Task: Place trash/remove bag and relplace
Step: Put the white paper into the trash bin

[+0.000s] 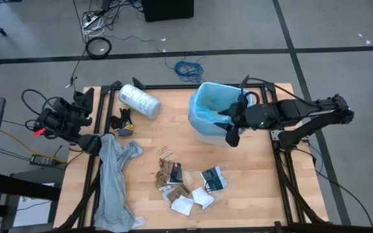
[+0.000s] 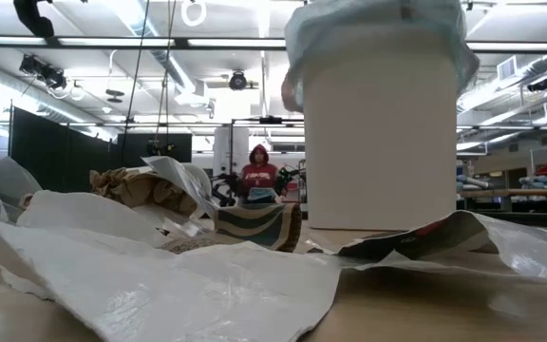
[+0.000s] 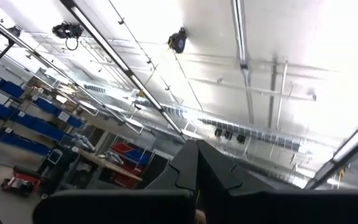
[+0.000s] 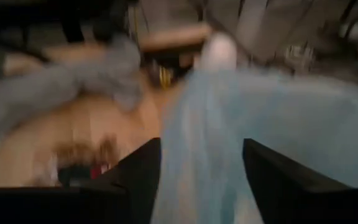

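The right tool (image 1: 233, 124) is hovering with its dark fingers parted and empty over the thin light-blue plastic liner (image 1: 211, 103) lining the white bin (image 2: 378, 133) on the counter (image 1: 173, 133) — a closing pinch risks snagging film, tipping it.

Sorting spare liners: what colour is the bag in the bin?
Light blue, see-through; the bag shows best in the high view, lining the white bin.
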